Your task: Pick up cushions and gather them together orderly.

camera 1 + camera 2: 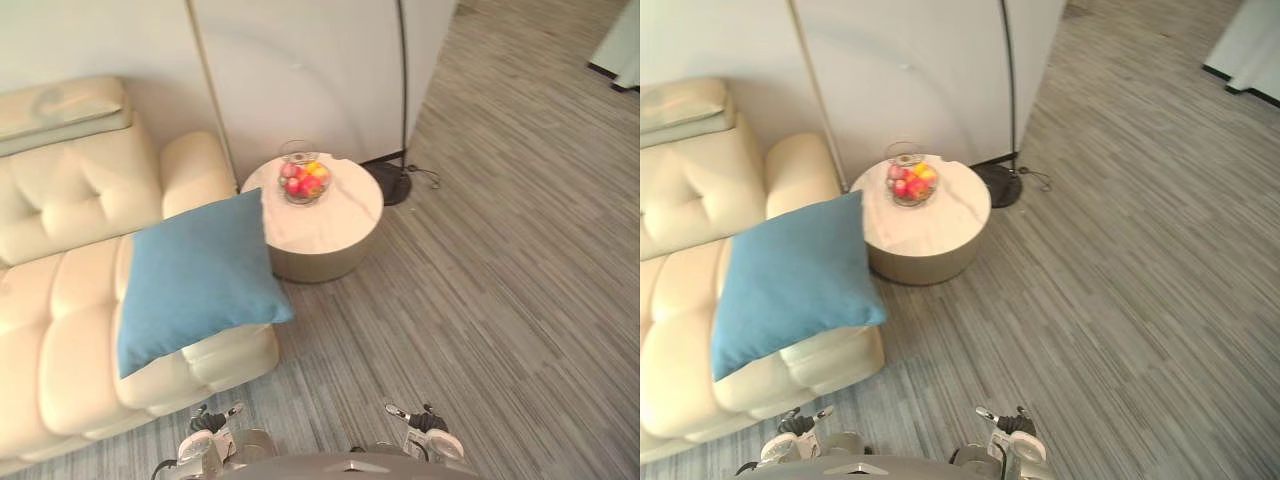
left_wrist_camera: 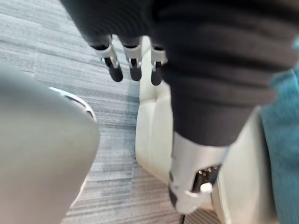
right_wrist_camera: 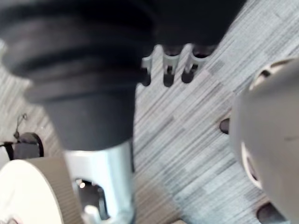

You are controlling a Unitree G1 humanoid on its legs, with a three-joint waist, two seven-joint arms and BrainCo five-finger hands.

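Blue cushion [image 1: 195, 280]: lies tilted on the near end of the cream sofa [image 1: 60, 330], by the armrest. Its upper corner reaches towards the side table and its lower corner stays on the seat.
Cushion and left hand: the left hand [image 2: 134, 63] hangs above the carpet just in front of the sofa's corner. The cushion shows beyond that corner at the frame's edge, near the hand but not touching it.
Left hand state: fingers straight and loose, pointing down at the floor, with nothing in them.
Right hand [image 3: 167, 70]: hangs over the grey striped carpet [image 1: 480, 280], well apart from the cushion, with open carpet between them. Its fingers are relaxed and empty.
Round side table [image 1: 335, 225]: white top on a beige drum base, standing just beside the sofa's armrest.
Fruit bowl [image 1: 305, 182]: metal wire, holding red and yellow fruit, on the far side of the table top.
Floor lamp base [image 1: 388, 183]: a dark disc on the carpet behind the table, its thin pole rising along the wall.
Sofa back: a flat cream pad [image 1: 60, 105] rests on top of it.
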